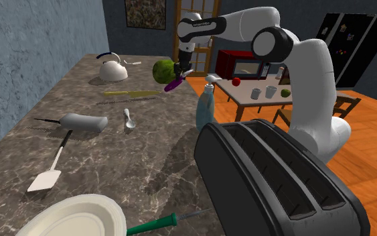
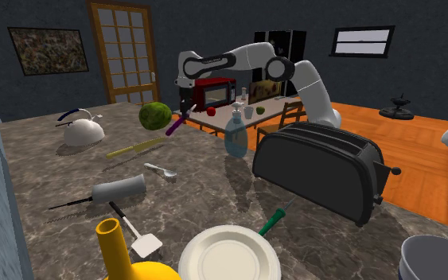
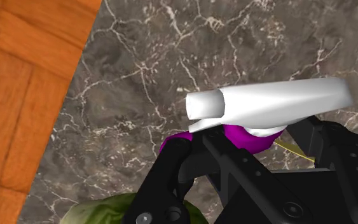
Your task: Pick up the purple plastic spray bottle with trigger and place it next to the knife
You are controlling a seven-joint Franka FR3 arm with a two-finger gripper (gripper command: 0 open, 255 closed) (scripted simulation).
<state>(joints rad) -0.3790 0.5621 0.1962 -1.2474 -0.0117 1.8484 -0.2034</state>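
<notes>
A white robot arm is shown reaching over a dark marbled stone counter in a kitchen. The black gripper is closed on a purple spray bottle, which is held in the air above the far part of the counter, just beside a green round vegetable. In the wrist view the two fingers are seen clasped around the purple neck of the bottle, just under its white trigger head, which juts out past them. The bottle is carried tilted, with its purple body slanting down and away from the gripper.

A long, thin yellow-green item, taken to be the knife, is laid flat on the counter below and toward the shoulder view's left of the bottle, apart from it. A white kettle is set beyond the knife, and a pale blue soap bottle is stood near the counter's edge.

The bottle is judged to be light, stiff plastic with a smooth, rather slippery body. The narrow neck below the head is judged the best place to hold it, as the wider head would stop it sliding out. Because it is held off-centre, some swinging may be expected, and tipping is likely when it is set down
</notes>
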